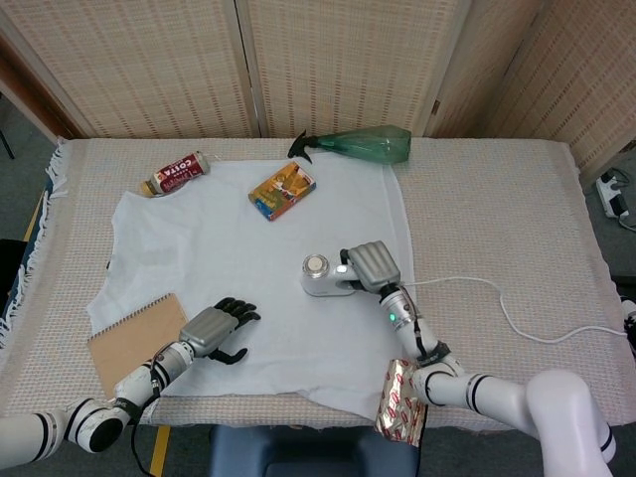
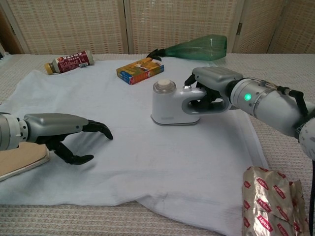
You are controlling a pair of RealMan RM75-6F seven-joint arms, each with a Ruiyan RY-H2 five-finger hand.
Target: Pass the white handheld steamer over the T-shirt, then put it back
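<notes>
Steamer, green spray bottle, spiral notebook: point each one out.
steamer (image 2: 170,105), chest view, on the white body below its cap.
green spray bottle (image 1: 370,145), head view, on the middle of the green body.
spiral notebook (image 1: 127,339), head view, on the brown cover.

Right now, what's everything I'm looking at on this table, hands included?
T-shirt: one, white, spread flat over the table's middle.
Steamer: one, white, on the shirt's right part.
Spray bottle: one, green, lying at the far edge.
Small box: one, orange-yellow, on the shirt's far part.
Red bottle: one, lying far left.
Notebook: one, brown, near left.
Foil packet: one, gold and red, near right.
Cord: one, white, right side.
Tablecloth: one, beige.
Left hand: grey and black, holding nothing, over the shirt.
Right hand: grips the steamer's handle.
</notes>
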